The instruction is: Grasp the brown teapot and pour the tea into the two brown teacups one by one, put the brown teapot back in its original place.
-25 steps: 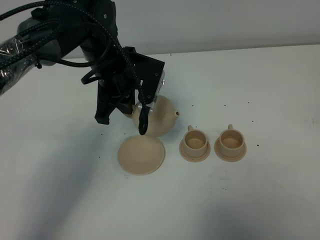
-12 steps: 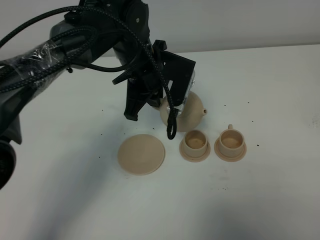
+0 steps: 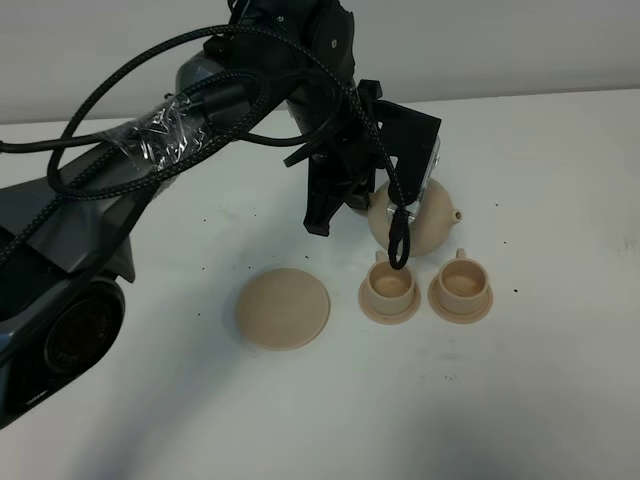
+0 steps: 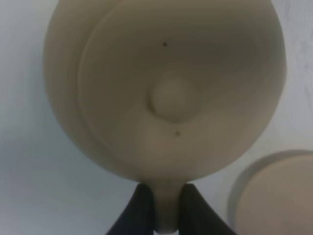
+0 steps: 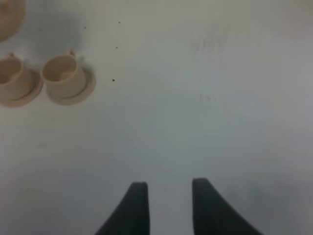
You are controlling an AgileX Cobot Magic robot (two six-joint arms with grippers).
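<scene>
We have the brown teapot [image 3: 430, 215] in the left tool [image 4: 165, 196]. The wrist view shows two dark fingers [image 4: 139, 210] drawn in narrow on either side of the pot's loop handle [image 4: 165, 218], with the domed lid [image 4: 122, 73] and its knob [image 4: 169, 95] facing the camera. From the high camera the teapot hangs clear of the bench [image 3: 560, 380], just behind the left teacup [image 3: 390, 283] and the right teacup [image 3: 462, 280], each seated on its own small saucer [image 3: 389, 312]. The spout [image 3: 457, 214] points toward the right of that view. The pot looks close to upright, but the arm and a cable loop [image 3: 400, 235] cover much of it, so we cannot be sure of the tilt.

The wide saucer [image 3: 283, 307] — the teapot's home — lies bare on the bench, just beside the left teacup's saucer.

The right tool [image 5: 168, 185] stands with its jaws wide apart and nothing between them, over bare bench, with the cups well off to one side.

We judge the grasp and lift to be done, and the carry to the cups about finished. No pour shows. We see no stream at the spout, and we cannot tell whether either cup holds liquid. Most of the work remains: tipping into one cup, then the other, then setting the pot back on the wide saucer and letting go.
</scene>
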